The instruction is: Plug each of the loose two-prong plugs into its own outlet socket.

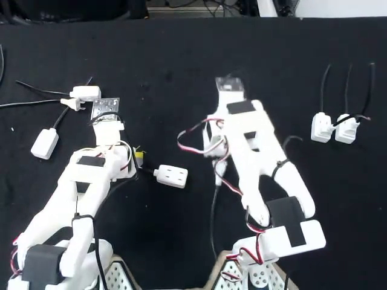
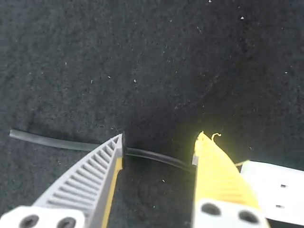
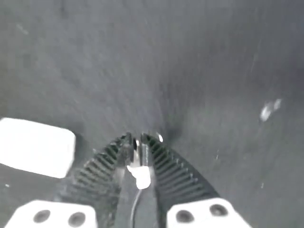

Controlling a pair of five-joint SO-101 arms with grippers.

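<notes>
Outboard of the left gripper [image 2: 160, 142], well apart from it: a white rounded block [image 1: 44, 144] on a black lead. Farther out is a white oblong plug body [image 1: 84, 92], with a smaller white pronged piece [image 1: 72, 104] just beside it. All lie loose on the black cloth-covered counter [image 1: 181, 54].

Left gripper: jaws spread, straddling a thin black cable [image 2: 61, 141] that runs across between the tips. It is not pinching the cable. Just beside its yellow finger [image 2: 216, 175] lies the white rectangular outlet block [image 1: 170, 176], slot marks on its top face. The cable looks to be that block's own lead.

Right gripper [image 3: 136, 142]: jaws pressed together on a small white plug [image 3: 140, 176], thin wire trailing back between the fingers. Metal glints at the tips are probably prongs, but I can't confirm. A white block sits near, off one side of the jaws. It is likely the same outlet block, not certain.

Far outboard of the right gripper: one white socket unit [image 1: 321, 127] and a second white socket unit [image 1: 346, 128] just beside it, each with black leads running away. Whether plugs are fully seated there, cannot tell.

Judgement: the step in hand is mating the held plug to the outlet block.
- The left gripper needs to close on the lead or the block so the block doesn't skate on the cloth.
- The right gripper must square the prongs to one slot pair, then push straight in.
</notes>
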